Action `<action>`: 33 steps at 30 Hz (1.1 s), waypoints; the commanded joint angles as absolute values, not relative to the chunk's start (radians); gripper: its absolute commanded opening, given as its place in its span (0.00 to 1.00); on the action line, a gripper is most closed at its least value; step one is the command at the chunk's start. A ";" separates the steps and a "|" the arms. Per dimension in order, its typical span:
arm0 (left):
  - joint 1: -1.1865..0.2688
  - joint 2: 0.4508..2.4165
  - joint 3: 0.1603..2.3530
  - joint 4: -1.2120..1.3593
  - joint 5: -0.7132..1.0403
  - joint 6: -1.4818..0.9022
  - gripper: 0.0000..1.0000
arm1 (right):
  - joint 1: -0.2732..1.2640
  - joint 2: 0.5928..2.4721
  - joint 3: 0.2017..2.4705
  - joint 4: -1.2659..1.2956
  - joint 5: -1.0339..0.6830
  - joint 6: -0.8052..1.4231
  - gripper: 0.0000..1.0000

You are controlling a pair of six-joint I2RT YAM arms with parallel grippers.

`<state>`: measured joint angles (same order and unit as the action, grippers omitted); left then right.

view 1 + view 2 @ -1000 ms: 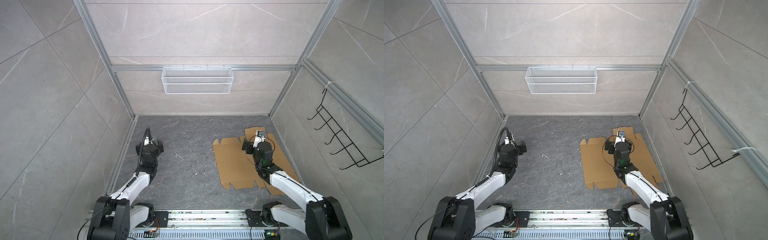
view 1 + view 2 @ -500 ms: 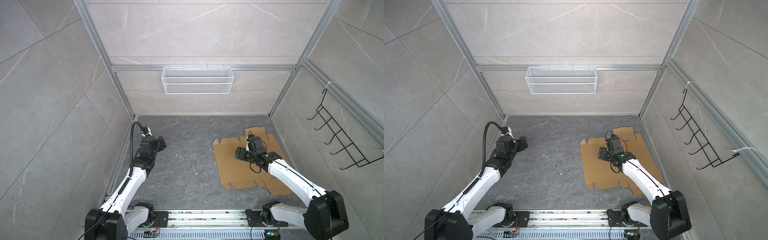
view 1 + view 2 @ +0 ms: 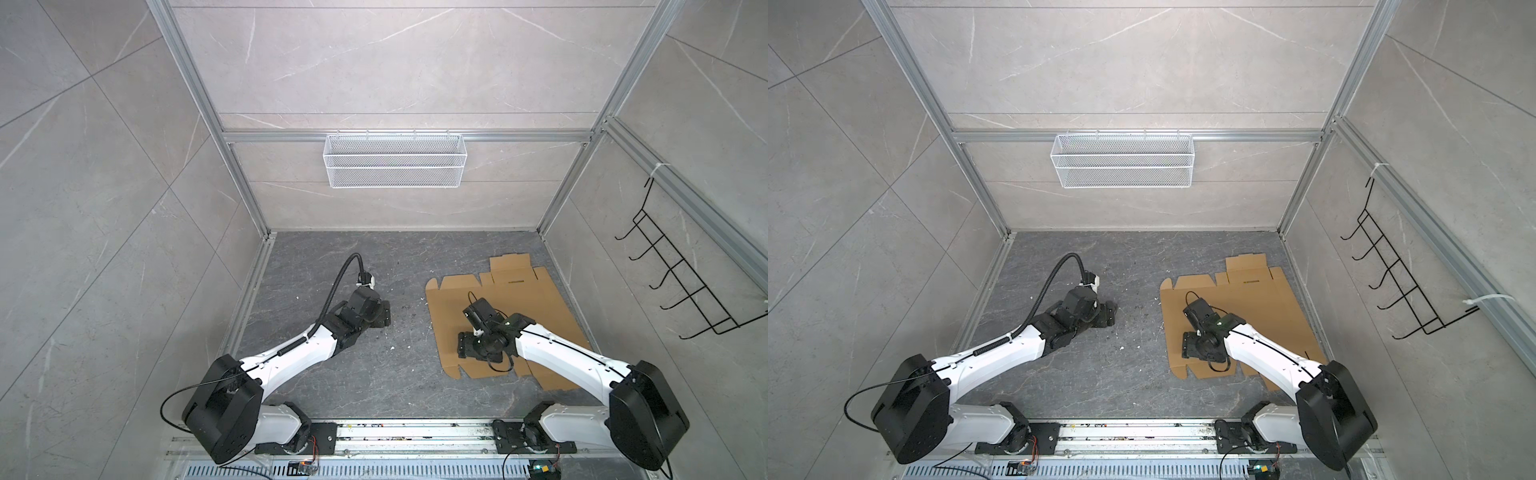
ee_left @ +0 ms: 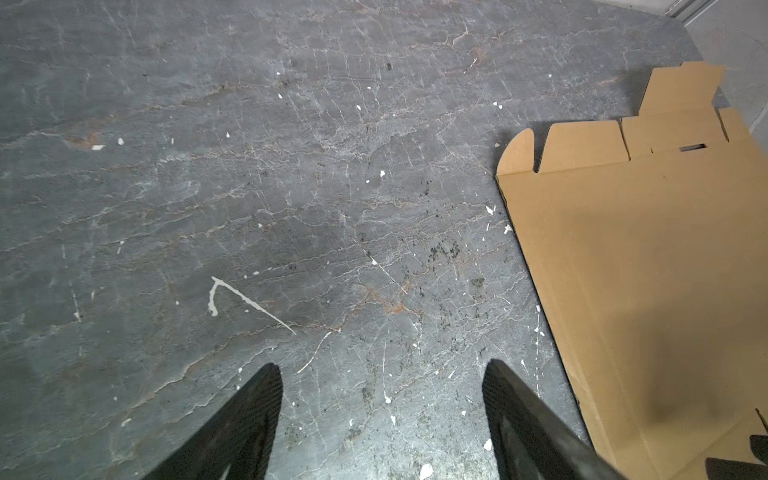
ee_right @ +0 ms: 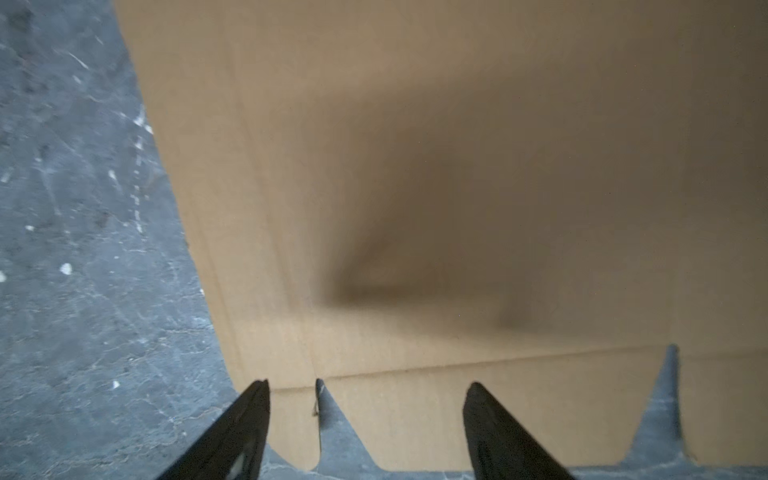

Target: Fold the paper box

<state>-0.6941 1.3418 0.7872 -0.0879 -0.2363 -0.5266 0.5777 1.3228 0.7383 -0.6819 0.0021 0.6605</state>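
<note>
Lying flat, the box (image 3: 548, 303) was found directly beneath the right gripper (image 5: 366, 384), its length running ahead of it. The left gripper (image 4: 382, 365) was held over bare floor (image 4: 249, 187), box off to its right. Both were seen parted, empty. Since earlier, the right had been drawn back from the far end.

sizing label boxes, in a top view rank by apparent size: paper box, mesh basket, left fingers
1. paper box
2. mesh basket, hung up the wall, so nearness may flatter it
3. left fingers
</note>
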 commanded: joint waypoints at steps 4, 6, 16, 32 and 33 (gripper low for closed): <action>-0.693 1.310 0.826 -0.049 -0.272 -0.529 0.79 | 0.625 1.425 0.728 -0.603 -0.055 0.730 0.76; -0.693 1.293 0.815 -0.052 -0.292 -0.524 0.79 | 0.643 1.472 0.733 -0.570 -0.083 0.747 0.75; -0.692 1.215 0.790 -0.098 -0.367 -0.502 0.79 | 0.815 1.712 0.923 -0.434 -0.163 0.845 0.74; -0.623 1.069 0.906 -0.393 -0.443 -0.501 0.79 | 0.837 1.959 1.445 -0.274 -0.342 0.855 0.74; -0.624 1.065 0.904 -0.392 -0.426 -0.507 0.79 | 0.815 1.927 1.420 -0.297 -0.334 0.833 0.74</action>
<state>-0.6231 1.1000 0.8742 -0.3325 -0.4355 -0.5083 0.8707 2.0129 1.4376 -0.2405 -0.3305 0.8967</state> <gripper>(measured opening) 0.789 0.736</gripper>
